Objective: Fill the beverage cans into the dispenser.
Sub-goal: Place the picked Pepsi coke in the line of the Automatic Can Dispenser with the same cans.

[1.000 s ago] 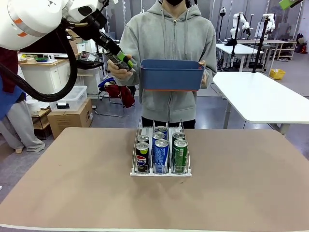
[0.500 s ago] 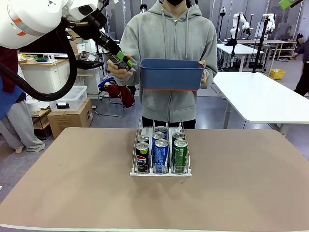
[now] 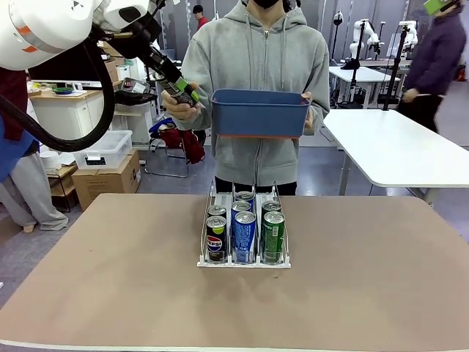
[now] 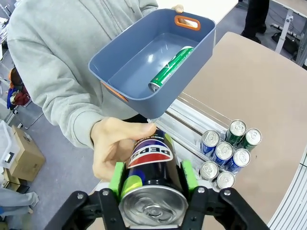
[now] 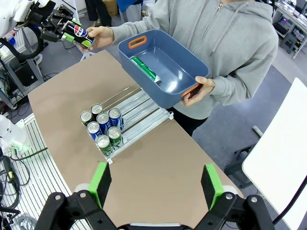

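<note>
One Pepsi can (image 4: 151, 163) is clamped by the left fingers (image 4: 116, 178) at the person's hand (image 4: 115, 143), destined for the dispenser (image 3: 245, 264); the right fingers (image 5: 101, 183) are held wide, empty.

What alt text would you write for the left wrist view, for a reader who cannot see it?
The left gripper is shut on a black Pepsi can, which a person's hand also holds. Beyond are a blue bin holding one green can, and the dispenser with seven upright cans.
</note>
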Available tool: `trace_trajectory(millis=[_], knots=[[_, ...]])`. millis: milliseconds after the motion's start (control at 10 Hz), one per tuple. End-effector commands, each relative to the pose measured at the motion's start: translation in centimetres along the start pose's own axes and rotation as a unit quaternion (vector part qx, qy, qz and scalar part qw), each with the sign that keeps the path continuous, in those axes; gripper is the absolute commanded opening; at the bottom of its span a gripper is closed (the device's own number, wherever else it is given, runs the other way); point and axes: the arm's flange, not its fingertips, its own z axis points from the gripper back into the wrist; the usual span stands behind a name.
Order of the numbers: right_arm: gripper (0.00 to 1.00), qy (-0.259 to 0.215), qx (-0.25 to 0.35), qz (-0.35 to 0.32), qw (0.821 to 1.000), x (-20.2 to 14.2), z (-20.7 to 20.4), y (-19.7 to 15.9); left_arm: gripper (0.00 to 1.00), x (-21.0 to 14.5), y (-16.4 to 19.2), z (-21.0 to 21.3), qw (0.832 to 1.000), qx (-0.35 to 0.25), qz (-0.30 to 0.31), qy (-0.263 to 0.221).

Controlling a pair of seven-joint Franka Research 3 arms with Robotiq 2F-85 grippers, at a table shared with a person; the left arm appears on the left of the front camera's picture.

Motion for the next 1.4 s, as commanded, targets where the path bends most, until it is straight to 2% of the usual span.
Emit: trace_trajectory(millis=[0,1300], knots=[[1.00,0.000,0.002,0.000,1.000,-0.19,-0.05,0.12,0.24,-0.07,0.14,0.10,1.000,-0.001,0.005,-0.003],[1.00,0.000,0.002,0.000,1.000,-0.19,-0.05,0.12,0.24,-0.07,0.14,0.10,1.000,-0.001,0.005,-0.003]])
